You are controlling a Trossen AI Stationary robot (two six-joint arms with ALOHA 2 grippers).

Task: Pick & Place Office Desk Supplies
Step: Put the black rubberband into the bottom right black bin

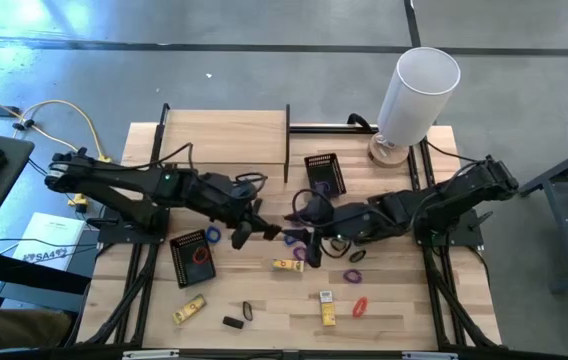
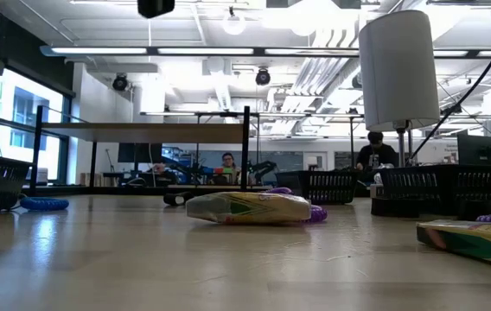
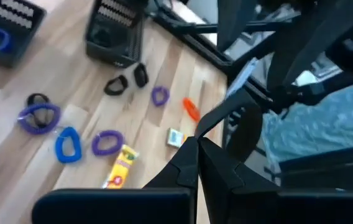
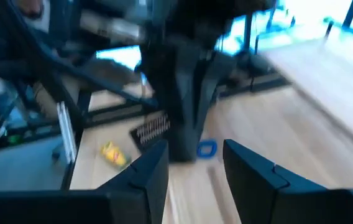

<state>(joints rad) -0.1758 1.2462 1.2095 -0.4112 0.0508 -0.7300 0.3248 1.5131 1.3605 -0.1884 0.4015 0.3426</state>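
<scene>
Left gripper (image 1: 239, 232) sits over the middle of the worktop (image 1: 224, 135), fingers pressed together with a thin black loop between them. Facing it, right gripper (image 1: 299, 236) has its fingers partly apart, and nothing visible is held. Between and just below them lies a yellow packet (image 1: 287, 265), close to both. Purple loops (image 1: 353, 275) rest under the right arm, a red loop (image 1: 360, 306) further out, another yellow packet (image 1: 328, 308) beside it.

We see a grey concrete floor (image 1: 264, 40) around the pale wooden counter (image 1: 224, 130), tall windows (image 2: 21, 121) at one side, and bright ceiling lights (image 2: 315, 13) over distant desks.
</scene>
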